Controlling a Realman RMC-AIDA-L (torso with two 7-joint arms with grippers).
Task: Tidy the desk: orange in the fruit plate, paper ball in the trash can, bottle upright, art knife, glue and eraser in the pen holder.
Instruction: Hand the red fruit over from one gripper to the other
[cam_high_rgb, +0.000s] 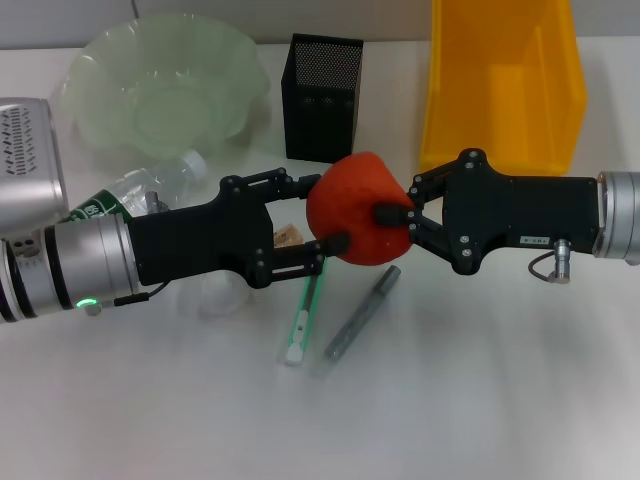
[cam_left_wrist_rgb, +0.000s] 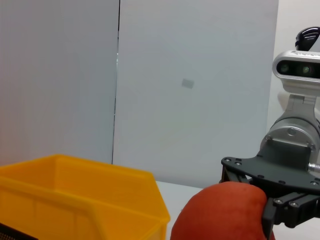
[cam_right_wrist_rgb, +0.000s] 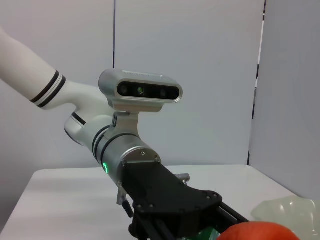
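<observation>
We are passing the orange (cam_high_rgb: 357, 208) above the surface (cam_high_rgb: 480, 400): right end effector grasps it, left end effector (cam_high_rgb: 318, 214) is still open around it. Next, we judge, the left must close and the right let go, then the fruit plate (cam_high_rgb: 100, 75).

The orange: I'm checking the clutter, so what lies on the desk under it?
Under the orange, gripped by the right gripper, lie a green-handled tool and grey pen-like tool; the green-handled one's upper end is covered.

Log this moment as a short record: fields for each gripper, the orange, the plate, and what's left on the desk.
left gripper: jaws open around the orange, from the robot's left
right gripper: jaws on the orange, from the right
orange: held in the air by the right gripper, above the desk
fruit plate: far left, holds no orange
bottle: lying down under the left arm
pen holder: behind the orange
</observation>
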